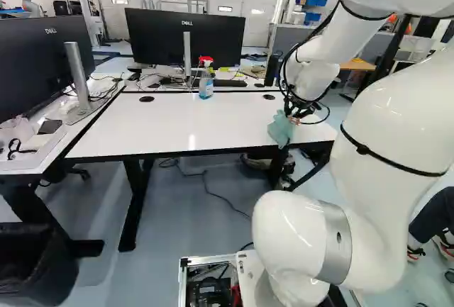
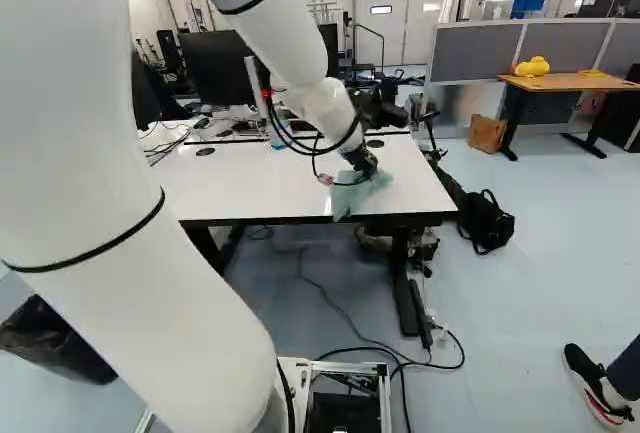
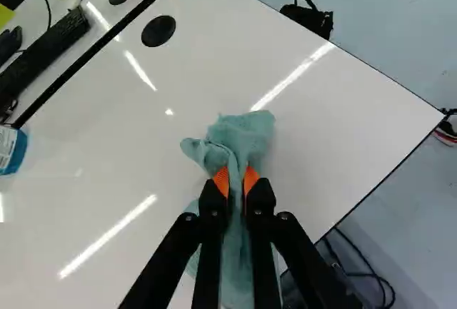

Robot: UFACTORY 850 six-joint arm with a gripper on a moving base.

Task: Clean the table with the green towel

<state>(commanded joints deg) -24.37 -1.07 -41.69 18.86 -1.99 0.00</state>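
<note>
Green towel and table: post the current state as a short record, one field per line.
gripper: closed on the towel, orange pads either side of it
towel shape: bunched at the grip, loose folds ahead of the fingers and under them
towel location: over the near right part of the white table, by its front edge
towel-table contact: cannot tell for certain
spray bottle: upright near the table's far side, red top
black discs: two set in the tabletop
beyond the table: black monitor on another desk
</note>
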